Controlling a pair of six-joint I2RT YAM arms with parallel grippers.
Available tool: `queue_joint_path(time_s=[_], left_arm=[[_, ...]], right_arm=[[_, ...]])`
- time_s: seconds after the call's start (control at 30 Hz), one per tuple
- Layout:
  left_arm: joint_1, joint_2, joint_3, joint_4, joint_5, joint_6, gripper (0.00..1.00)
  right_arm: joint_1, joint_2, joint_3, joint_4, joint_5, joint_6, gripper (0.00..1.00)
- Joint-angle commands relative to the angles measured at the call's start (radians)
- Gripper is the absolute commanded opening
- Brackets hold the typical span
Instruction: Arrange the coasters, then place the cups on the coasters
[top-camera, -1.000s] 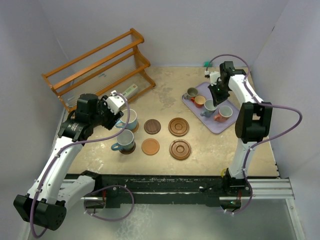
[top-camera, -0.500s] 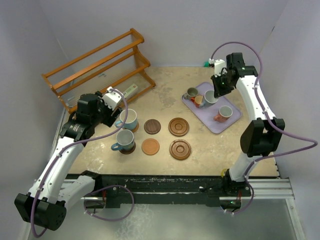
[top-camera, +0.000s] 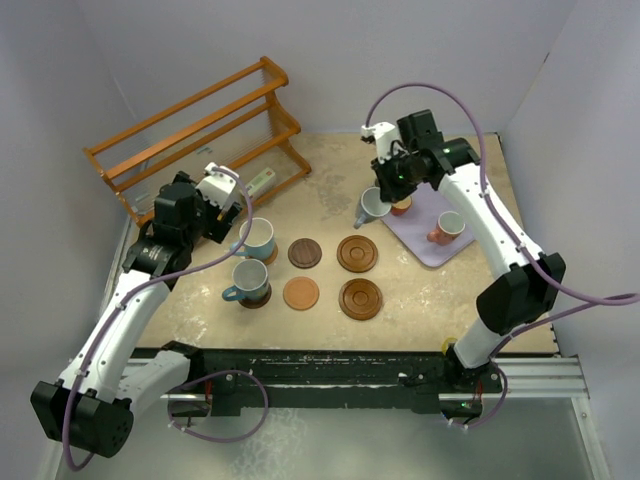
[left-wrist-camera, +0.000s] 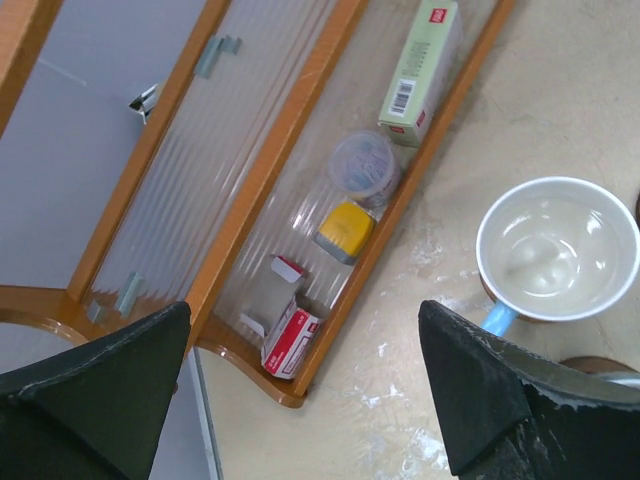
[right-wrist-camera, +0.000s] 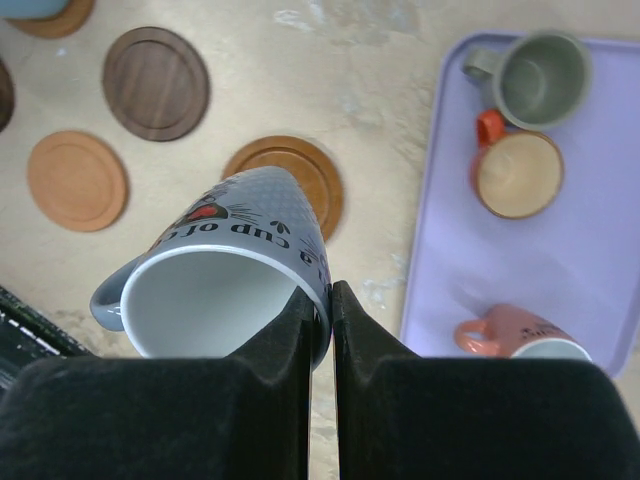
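Above the bench (top-camera: 320, 190), just left of the tray (right-wrist-camera: 560, 270), the right fingers (right-wrist-camera: 285, 345) pinch the rim of the tilted grey-blue cup (right-wrist-camera: 240, 240). A bare ringed coaster (right-wrist-camera: 290, 158) lies close beneath. The left fingers (left-wrist-camera: 470, 390) are spread wide, grasping nothing.

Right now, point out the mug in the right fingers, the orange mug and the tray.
grey-blue mug (right-wrist-camera: 235, 220), right wrist view, on its printed outer wall.
orange mug (right-wrist-camera: 518, 172), right wrist view, on its pale inside.
lavender tray (right-wrist-camera: 560, 255), right wrist view, on a bare part of its floor.
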Motion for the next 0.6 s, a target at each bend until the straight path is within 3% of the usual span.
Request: queue_joint_path(time_s=[0.0, 0.27, 0.57], left_arm=[[0.004, -0.004, -0.020, 0.110, -0.068, -0.051, 0.94], [0.047, -0.068, -0.071, 0.161, -0.073, -0.116, 1.00], [0.149, -0.100, -0.085, 0.167, -0.064, -0.190, 0.97]], right_arm=[[0.095, -0.028, 0.055, 0.018, 0.022, 0.037, 0.00], [0.256, 0.058, 0.128, -0.005, 0.059, 0.039, 0.00], [0.379, 0.206, 0.227, -0.020, 0.092, 0.050, 0.00]])
